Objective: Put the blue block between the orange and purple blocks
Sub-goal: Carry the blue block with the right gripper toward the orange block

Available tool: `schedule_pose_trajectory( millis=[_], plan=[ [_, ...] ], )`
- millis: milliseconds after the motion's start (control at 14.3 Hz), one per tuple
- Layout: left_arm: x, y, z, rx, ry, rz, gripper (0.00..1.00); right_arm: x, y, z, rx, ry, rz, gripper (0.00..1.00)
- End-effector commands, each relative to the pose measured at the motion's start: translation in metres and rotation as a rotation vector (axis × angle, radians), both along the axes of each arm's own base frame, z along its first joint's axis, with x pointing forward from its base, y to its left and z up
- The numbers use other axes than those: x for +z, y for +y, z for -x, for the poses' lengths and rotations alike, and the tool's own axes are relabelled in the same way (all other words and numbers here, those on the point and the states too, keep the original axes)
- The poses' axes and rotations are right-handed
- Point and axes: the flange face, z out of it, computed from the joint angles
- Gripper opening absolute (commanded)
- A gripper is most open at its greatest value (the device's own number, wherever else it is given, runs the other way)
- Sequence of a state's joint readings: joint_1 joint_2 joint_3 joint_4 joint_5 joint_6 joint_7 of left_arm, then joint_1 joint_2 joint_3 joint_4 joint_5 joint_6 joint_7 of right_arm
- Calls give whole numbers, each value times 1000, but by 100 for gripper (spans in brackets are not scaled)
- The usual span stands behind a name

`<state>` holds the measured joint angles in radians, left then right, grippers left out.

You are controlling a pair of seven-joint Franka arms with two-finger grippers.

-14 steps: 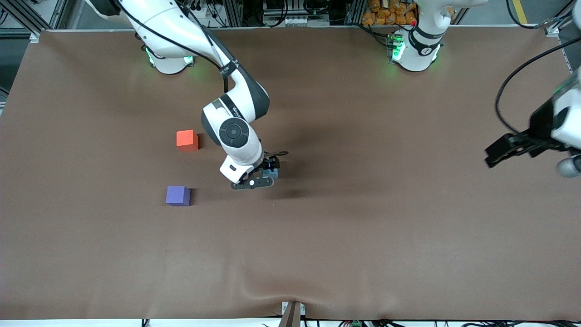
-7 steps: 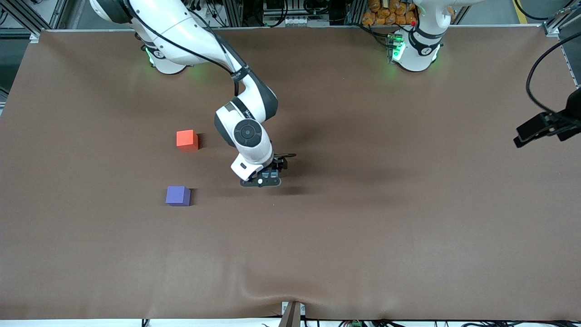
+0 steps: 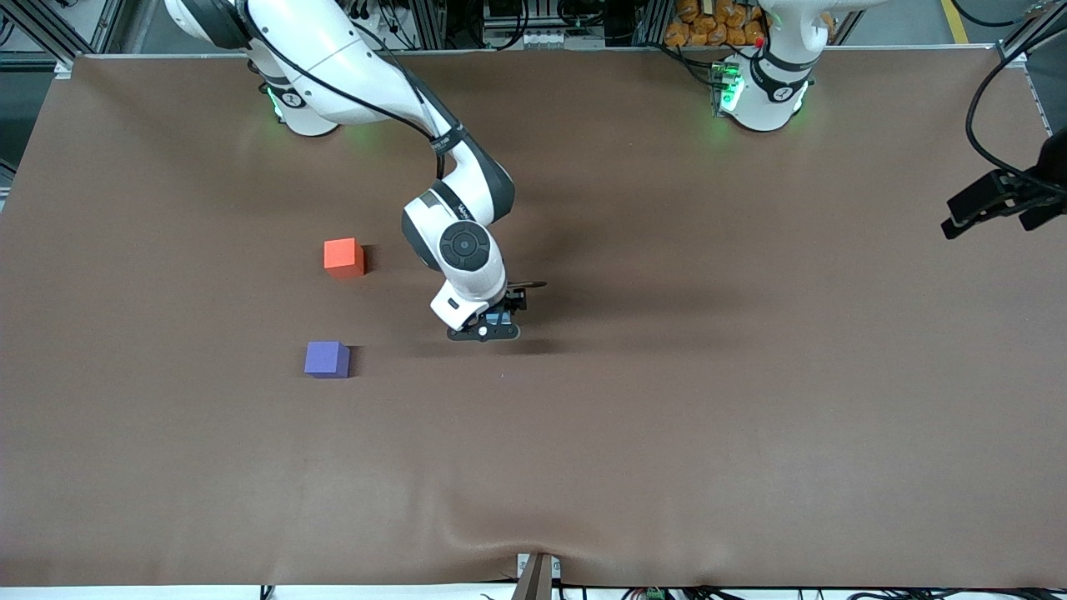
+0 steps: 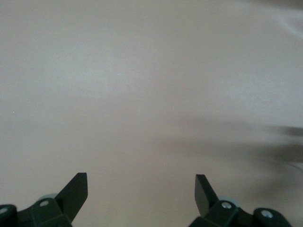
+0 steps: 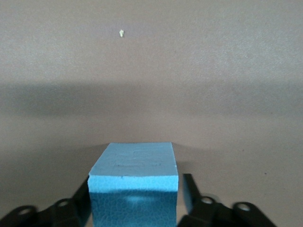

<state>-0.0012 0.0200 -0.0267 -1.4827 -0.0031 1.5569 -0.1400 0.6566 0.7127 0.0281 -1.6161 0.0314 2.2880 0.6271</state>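
Observation:
The blue block (image 5: 134,189) rests on the brown table cover, mid-table, between my right gripper's (image 5: 136,182) fingers. One finger lies against it; a narrow gap shows at the other finger (image 5: 189,187). In the front view the right gripper (image 3: 498,322) is down at the table, and only a sliver of the blue block (image 3: 499,317) shows. The orange block (image 3: 343,257) and the purple block (image 3: 326,359) sit apart toward the right arm's end, the purple one nearer the camera. My left gripper (image 3: 959,218) hangs open with nothing in it (image 4: 141,182) at the left arm's end of the table.
The brown table cover (image 3: 667,417) has a raised wrinkle (image 3: 467,533) near its front edge. A small pale speck (image 5: 121,33) lies on the cover a little way from the blue block.
My right gripper has come down around the blue block and its fingers have narrowed onto it. The left arm has drawn back toward its end of the table.

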Motion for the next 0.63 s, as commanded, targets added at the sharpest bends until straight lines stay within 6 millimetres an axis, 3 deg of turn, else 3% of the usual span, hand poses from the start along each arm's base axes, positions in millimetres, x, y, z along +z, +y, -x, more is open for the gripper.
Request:
schedule_pose_trajectory(
  millis=[0, 140, 280, 560],
  plan=[
    [-1, 5, 14, -5, -10, 8, 100, 7, -3, -3, -11, -23, 16, 24],
    [-4, 6, 16, -3, -4, 7, 100, 19, -7, -7, -19, -20, 17, 24],
    [-9, 4, 15, -10, -9, -8, 100, 51, -20, -15, -45, -16, 21, 24],
    [-16, -2, 20, -29, -25, -47, 100, 119, -78, -40, -117, 7, 37, 24]
  ],
)
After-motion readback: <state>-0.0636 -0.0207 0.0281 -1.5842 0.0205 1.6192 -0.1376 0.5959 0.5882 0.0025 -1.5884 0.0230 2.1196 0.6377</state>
